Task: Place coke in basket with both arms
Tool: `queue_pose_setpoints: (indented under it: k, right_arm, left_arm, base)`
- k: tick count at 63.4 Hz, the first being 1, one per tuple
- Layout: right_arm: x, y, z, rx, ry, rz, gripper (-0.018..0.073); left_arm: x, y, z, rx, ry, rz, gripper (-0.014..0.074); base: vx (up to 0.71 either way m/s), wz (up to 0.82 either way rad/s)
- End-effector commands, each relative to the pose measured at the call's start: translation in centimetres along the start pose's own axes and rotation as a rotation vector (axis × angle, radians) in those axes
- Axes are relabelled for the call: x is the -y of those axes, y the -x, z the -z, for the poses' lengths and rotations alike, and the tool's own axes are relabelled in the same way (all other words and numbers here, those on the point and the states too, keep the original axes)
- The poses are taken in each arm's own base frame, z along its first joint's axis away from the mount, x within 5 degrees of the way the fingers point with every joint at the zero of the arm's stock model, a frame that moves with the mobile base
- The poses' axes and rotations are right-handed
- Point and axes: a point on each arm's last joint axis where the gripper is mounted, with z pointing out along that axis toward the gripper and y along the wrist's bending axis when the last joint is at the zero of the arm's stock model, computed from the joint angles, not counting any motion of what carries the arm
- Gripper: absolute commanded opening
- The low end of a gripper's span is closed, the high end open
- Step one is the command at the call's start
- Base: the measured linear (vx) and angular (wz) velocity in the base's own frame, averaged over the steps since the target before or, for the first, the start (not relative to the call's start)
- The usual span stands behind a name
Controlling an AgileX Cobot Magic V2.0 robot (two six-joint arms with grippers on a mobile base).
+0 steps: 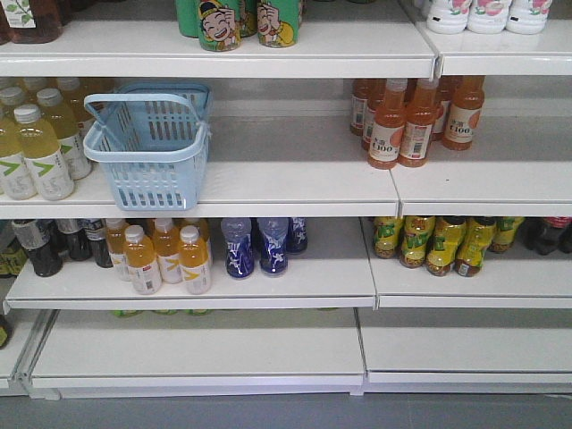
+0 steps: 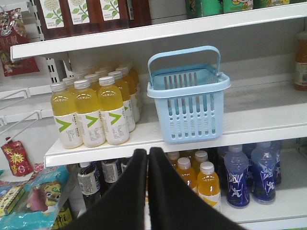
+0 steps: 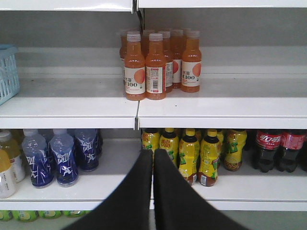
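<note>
**Basket** [image 1: 152, 183], one, light blue: stands upright on the middle shelf [image 1: 295, 192], mouth upward and hoop handle raised, just right of the yellow drink bottles [image 1: 45, 152]. Its long axis appears to run left to right. **Left gripper** [image 2: 147, 154] and **right gripper** [image 3: 153, 154], two in all: fingers pressed together, holding and touching nothing, low before the shelves. Several blue bottles [image 1: 259, 246] stand one shelf down. Two dark cola bottles [image 3: 280, 148] show at far right.
</note>
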Motion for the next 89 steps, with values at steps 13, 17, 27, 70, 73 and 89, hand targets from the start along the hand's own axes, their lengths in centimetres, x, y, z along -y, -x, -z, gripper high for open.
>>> queue_pose_setpoints:
  k: [13,17,27,70,73,89]
  right_arm:
    - [0.1,0.23,0.06,0.073,-0.01,0.007,-0.0005]
    - [0.1,0.23,0.06,0.073,-0.01,0.007,-0.0005]
    - [0.1,0.21,0.05,0.071,-0.009,0.007,-0.0005]
    - [0.1,0.23,0.06,0.073,-0.01,0.007,-0.0005]
    - [0.1,0.23,0.06,0.073,-0.01,0.007,-0.0005]
    - [0.1,0.23,0.06,0.073,-0.01,0.007,-0.0005]
  left_arm:
    - [0.08,0.61,0.17,0.086,-0.01,0.003,-0.0006]
    - [0.08,0.61,0.17,0.086,-0.01,0.003,-0.0006]
    - [0.08,0.61,0.17,0.086,-0.01,0.003,-0.0006]
    - [0.08,0.61,0.17,0.086,-0.01,0.003,-0.0006]
    - [0.08,0.61,0.17,0.086,-0.01,0.003,-0.0006]
    - [0.08,0.61,0.17,0.086,-0.01,0.003,-0.0006]
  base:
    - [0.09,-0.03]
    - [0.08,-0.03]
    - [0.08,-0.03]
    - [0.05,-0.02]
    - [0.03,-0.02]
    - [0.03,-0.02]
